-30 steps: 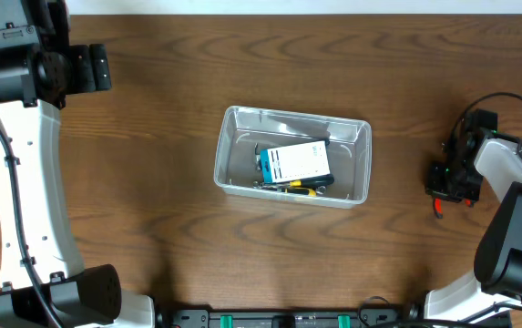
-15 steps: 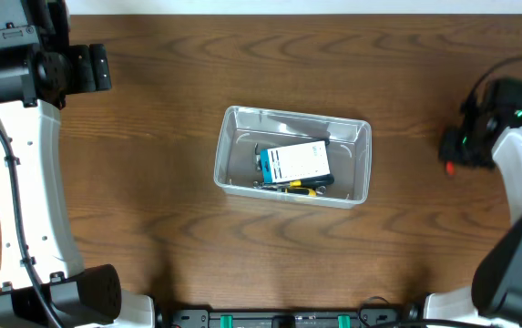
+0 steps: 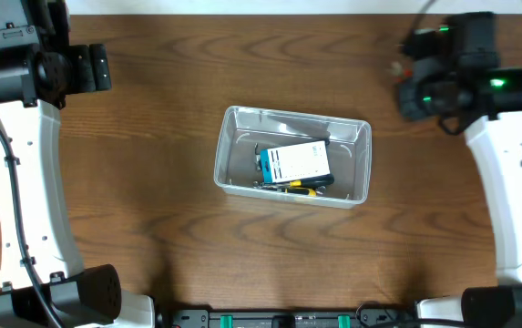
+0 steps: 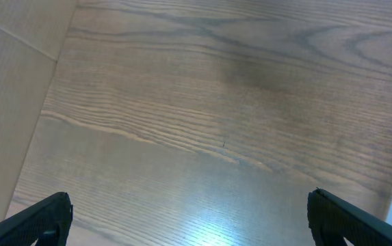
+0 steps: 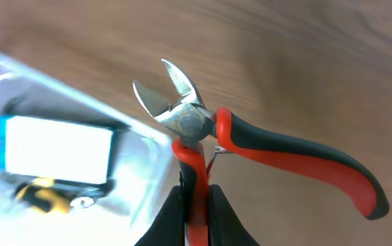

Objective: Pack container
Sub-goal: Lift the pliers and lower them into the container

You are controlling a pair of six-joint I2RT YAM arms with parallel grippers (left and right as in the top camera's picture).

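My right end effector [image 5: 196, 199] was clamped on one red-and-black handle of the side cutters [image 5: 185, 119], whose blades were parted and pointed toward 11 o'clock in the wrist view. From overhead, it hung at 2 o'clock from the container [image 3: 297, 117]. The container sat in the middle of the bench [image 3: 151, 210], holding a blue-and-white box [image 3: 297, 162] and a yellow-handled tool [image 3: 299, 189]. My left end effector [image 4: 197, 229] was spread wide over bare wood, at 10 o'clock from the container.
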